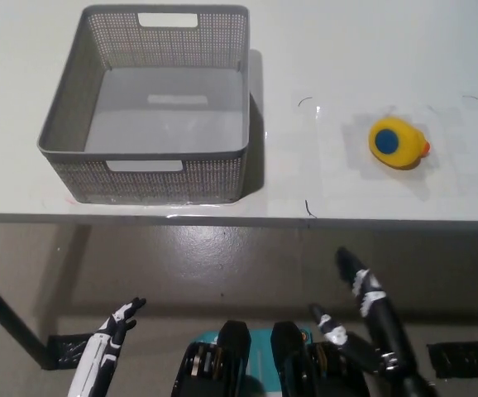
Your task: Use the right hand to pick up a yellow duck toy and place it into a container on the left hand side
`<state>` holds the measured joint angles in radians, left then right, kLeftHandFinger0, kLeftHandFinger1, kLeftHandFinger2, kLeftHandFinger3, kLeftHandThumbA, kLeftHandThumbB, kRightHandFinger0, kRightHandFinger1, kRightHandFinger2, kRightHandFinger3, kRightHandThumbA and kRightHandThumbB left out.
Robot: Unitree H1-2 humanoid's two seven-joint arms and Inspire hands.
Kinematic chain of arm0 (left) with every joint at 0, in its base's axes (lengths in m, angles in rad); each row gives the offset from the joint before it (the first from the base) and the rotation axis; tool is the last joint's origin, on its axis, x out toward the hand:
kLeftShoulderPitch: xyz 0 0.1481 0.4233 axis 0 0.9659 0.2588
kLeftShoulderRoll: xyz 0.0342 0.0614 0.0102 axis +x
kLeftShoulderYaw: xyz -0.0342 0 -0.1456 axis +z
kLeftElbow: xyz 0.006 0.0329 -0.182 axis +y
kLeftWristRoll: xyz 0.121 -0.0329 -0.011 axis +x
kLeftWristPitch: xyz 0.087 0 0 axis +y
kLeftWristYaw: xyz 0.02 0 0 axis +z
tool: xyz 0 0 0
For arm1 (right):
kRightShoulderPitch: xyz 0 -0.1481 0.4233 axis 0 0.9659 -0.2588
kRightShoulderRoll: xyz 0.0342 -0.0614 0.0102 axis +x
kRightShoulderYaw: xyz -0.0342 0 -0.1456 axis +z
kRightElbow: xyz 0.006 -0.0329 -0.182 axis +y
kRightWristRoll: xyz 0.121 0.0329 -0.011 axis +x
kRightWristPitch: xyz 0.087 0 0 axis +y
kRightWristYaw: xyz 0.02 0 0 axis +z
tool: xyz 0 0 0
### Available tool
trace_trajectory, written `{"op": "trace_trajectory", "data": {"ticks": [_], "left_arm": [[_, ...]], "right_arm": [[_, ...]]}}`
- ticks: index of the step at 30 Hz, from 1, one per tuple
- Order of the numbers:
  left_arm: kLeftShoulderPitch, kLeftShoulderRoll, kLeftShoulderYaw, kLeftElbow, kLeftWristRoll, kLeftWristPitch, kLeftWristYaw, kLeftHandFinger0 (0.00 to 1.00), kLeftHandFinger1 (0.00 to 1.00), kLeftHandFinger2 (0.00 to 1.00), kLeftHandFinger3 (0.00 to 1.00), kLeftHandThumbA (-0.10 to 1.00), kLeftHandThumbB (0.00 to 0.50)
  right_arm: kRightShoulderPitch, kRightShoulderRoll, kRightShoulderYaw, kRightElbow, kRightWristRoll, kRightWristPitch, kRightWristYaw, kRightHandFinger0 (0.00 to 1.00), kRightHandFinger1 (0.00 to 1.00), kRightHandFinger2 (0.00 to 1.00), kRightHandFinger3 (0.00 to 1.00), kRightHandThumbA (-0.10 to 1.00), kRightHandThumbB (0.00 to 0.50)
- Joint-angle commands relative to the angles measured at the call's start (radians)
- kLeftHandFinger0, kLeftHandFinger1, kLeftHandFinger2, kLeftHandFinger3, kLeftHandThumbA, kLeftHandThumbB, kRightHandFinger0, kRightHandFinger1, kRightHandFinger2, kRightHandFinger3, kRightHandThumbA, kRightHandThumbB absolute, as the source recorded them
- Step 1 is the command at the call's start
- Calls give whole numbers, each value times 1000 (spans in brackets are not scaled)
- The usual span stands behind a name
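Sitting apart – round glossy yellow duck toy (398, 142), grey perforated rectangular basket (152, 175)

The duck toy (397, 143) is yellow with a blue round patch and an orange beak; the container (152, 103) is grey with a fine mesh pattern on its walls; the surface (371, 50) is white.

The left hand (107, 343) is cut off by the bottom edge; only its fingers (130, 308) and a part below them show. The right hand (367, 318) also runs out at the bottom, under its fingers (351, 266). The counter (322, 50) is cut at the top and both sides.
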<state>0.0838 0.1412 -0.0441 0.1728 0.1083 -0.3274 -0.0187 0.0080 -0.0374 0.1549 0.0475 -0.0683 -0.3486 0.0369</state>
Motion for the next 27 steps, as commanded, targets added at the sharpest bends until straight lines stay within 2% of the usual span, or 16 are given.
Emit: {"op": "trace_trajectory", "data": {"ticks": [1,2,4,5,7,8,9,10,15,18,25,26,27], "left_arm": [[-23,26,0,-9,30,-74,2,1000,1000,1000,1000,1000,314],[-23,28,-2,-5,38,-80,4,1000,1000,1000,1000,1000,338],[-21,31,-5,-6,52,-84,6,1000,1000,1000,1000,1000,375],[-20,32,-6,-11,60,-81,9,1000,1000,1000,1000,1000,382],[-21,37,-7,-18,77,-81,11,1000,1000,1000,1000,1000,375],[-22,39,-7,-18,77,-82,10,1000,1000,1000,1000,1000,373],[-21,41,-8,-20,75,-78,6,1000,1000,1000,1000,1000,373],[-21,42,-9,-23,73,-75,2,1000,1000,1000,1000,1000,373],[-16,43,-15,-27,75,-75,2,1000,1000,1000,1000,1000,373],[-17,43,-15,-27,72,-78,1,1000,1000,1000,1000,1000,367],[-18,47,-18,-34,75,-69,-6,1000,1000,1000,1000,1000,362],[-18,48,-19,-30,80,-77,-5,1000,1000,1000,1000,1000,355],[-19,48,-19,-29,81,-79,-5,1000,1000,1000,1000,1000,353]], "right_arm": [[5,-58,-46,-228,-51,25,7,1000,1000,1000,1000,773,265],[7,-75,-51,-272,-60,66,18,1000,1000,1000,1000,851,273],[3,-110,-66,-365,-128,158,35,1000,1000,1000,1000,1000,326],[-4,-119,-73,-384,-154,166,36,1000,1000,1000,1000,1000,325],[-34,-145,-93,-438,-251,211,37,1000,1000,1000,1000,1000,381],[-41,-152,-97,-448,-262,223,40,1000,1000,1000,1000,1000,385],[-69,-168,-108,-464,-271,255,46,1000,1000,1000,1000,1000,432],[-102,-182,-120,-468,-290,282,49,1000,1000,1000,1000,1000,451],[-245,-257,-142,-454,-331,413,95,1000,1000,1000,1000,1000,482],[-327,-310,-142,-429,-343,485,141,1000,1000,1000,1000,1000,481],[-600,-435,-83,-259,-371,619,264,1000,1000,1000,1000,1000,500],[-666,-452,-67,-198,-362,624,287,1000,1000,1000,1000,902,500],[-705,-460,-59,-158,-353,623,296,1000,1000,1000,1000,880,500]]}}
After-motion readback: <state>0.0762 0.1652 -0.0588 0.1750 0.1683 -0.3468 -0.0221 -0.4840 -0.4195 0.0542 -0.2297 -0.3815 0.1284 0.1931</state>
